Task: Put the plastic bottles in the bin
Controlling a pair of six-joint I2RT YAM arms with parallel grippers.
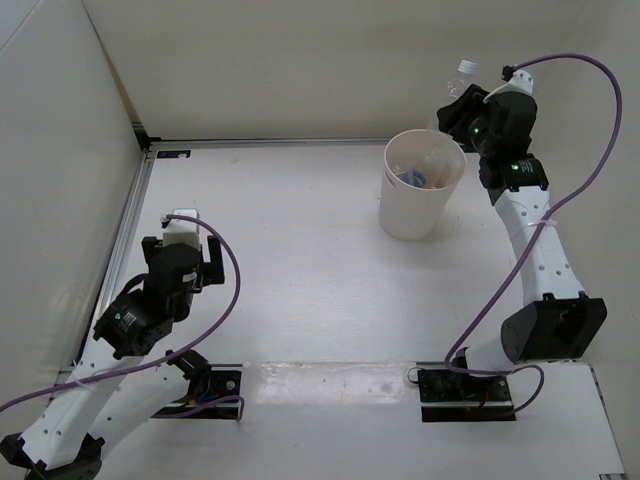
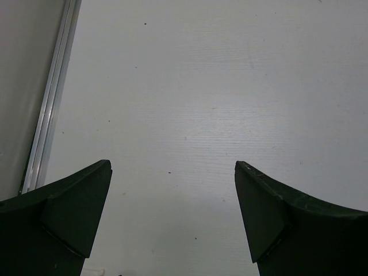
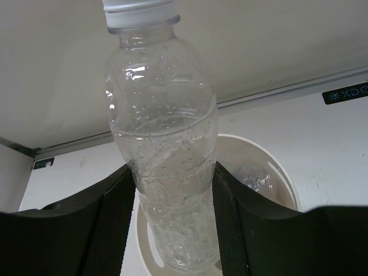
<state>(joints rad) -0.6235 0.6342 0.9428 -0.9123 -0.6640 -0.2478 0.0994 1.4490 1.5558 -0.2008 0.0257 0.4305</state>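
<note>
I'm on the drop step. My right end effector (image 3: pixel 169 225) is clenched on the lower body of the plain clear bottle (image 3: pixel 164 155), cap up, with a little liquid and droplets inside. The overhead view shows it raised toward the desk's (image 1: pixel 300 260) far right corner, just past the far right side of the bin (image 1: pixel 405 215). The wrist view looks down past the bottle into the bin's mouth.

The bin stands upright near the far edge, right of the middle. Inside it I make out clear plastic, a blue label (image 1: pixel 408 177) and a bit of orange (image 1: pixel 431 183), so other bottles lie in there already; I can't count them for sure. No other bottle shows on the desk, so I judge this to be the last.

Next I'd bring the bottle squarely over the opening, clear of the rim, then let go. Releasing too far off centre could bounce it off the rim.

My left end effector (image 2: pixel 172 213) hangs released and empty near the left edge.
</note>
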